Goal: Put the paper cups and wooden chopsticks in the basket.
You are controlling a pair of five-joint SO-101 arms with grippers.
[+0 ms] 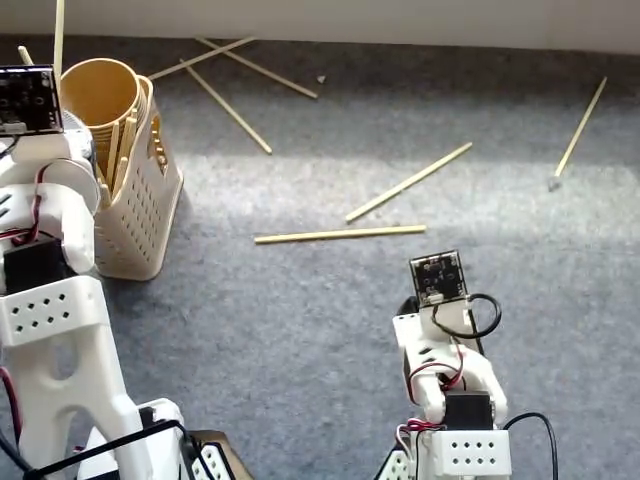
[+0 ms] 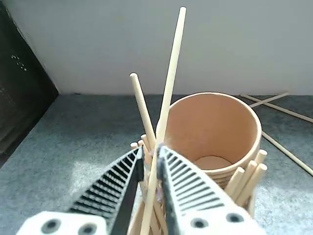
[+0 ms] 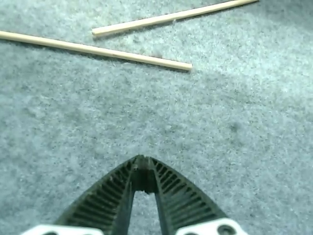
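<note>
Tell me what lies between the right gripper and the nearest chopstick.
Only bare grey carpet separates the right gripper from that chopstick, in the right wrist view.

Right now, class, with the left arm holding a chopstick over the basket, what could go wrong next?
1. The chopstick in the left gripper stands tall and tilted; once released, it might tip out of the basket.
2. The paper cups fill much of the basket, so it may jam on the stored chopsticks.
3. The loose chopsticks lie flat on the carpet, probably hard to pinch.
</note>
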